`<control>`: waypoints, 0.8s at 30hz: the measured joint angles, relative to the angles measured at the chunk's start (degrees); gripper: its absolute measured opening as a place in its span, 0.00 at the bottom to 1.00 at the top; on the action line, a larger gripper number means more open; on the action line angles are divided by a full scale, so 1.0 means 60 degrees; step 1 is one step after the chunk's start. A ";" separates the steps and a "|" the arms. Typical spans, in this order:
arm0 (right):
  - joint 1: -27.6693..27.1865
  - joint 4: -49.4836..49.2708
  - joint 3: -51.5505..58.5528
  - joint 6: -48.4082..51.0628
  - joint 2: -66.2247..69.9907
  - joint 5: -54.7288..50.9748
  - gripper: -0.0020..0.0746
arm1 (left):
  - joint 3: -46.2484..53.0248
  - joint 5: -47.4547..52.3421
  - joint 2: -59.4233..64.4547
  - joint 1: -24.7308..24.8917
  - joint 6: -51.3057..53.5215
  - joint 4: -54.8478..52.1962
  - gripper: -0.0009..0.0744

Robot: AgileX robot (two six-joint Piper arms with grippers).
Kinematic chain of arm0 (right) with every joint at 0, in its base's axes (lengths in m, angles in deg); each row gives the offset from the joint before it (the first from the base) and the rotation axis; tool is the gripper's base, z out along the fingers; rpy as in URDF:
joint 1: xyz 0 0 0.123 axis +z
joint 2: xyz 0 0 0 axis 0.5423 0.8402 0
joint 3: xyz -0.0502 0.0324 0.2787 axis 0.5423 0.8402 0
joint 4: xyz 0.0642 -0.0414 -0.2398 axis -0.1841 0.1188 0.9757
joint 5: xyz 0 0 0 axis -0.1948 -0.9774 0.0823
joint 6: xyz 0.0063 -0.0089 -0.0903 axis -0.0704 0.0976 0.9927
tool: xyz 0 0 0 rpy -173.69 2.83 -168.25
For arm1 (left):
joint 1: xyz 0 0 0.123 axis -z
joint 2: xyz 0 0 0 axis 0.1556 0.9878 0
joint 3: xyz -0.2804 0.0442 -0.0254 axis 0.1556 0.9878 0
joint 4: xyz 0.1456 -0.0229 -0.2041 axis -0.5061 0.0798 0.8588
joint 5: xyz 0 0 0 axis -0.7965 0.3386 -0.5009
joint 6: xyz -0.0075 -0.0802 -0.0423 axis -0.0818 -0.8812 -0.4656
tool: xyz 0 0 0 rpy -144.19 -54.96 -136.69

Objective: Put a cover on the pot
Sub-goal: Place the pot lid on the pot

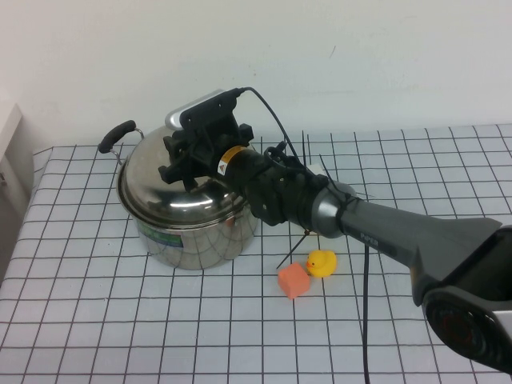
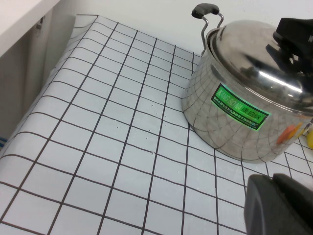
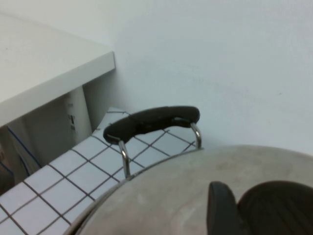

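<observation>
The pot [image 1: 192, 240] is a shiny steel stockpot with a green label band [image 2: 239, 110], standing at the table's back left. One black side handle [image 1: 116, 136] shows at its far left, also in the right wrist view [image 3: 151, 122]. The domed steel lid [image 1: 160, 192] lies on the pot's rim, seemingly tilted a little toward me. My right gripper [image 1: 182, 164] reaches over the lid and is open at its black knob [image 3: 279, 205]; one finger [image 3: 220, 210] presses against it. My left gripper [image 2: 271, 186] is shut and empty, low over the cloth in front and left of the pot, out of the high view.
An orange cube [image 1: 294, 280] and a yellow duck [image 1: 322, 262] lie on the checked cloth [image 1: 120, 320] just right of the pot. A white shelf [image 2: 19, 19] stands past the table's left edge. The right arm's black cable [image 1: 366, 304] hangs toward the front.
</observation>
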 joint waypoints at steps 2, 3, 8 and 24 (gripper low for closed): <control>0.0000 -0.0050 0.0000 0.0000 0.0000 0.0090 0.48 | 0.0000 0.0000 0.0000 0.0000 0.0000 0.0000 0.01; 0.0000 -0.0050 0.0000 -0.0017 0.0000 0.0132 0.48 | 0.0000 0.0000 0.0000 0.0000 0.0000 0.0000 0.01; 0.0000 -0.0106 0.0000 -0.0016 0.0006 0.0174 0.48 | 0.0000 0.0000 0.0000 0.0000 0.0000 0.0000 0.01; 0.0000 -0.0225 -0.0021 -0.0141 0.0282 0.0470 0.57 | 0.0000 0.0000 0.0000 0.0000 -0.0037 0.0000 0.01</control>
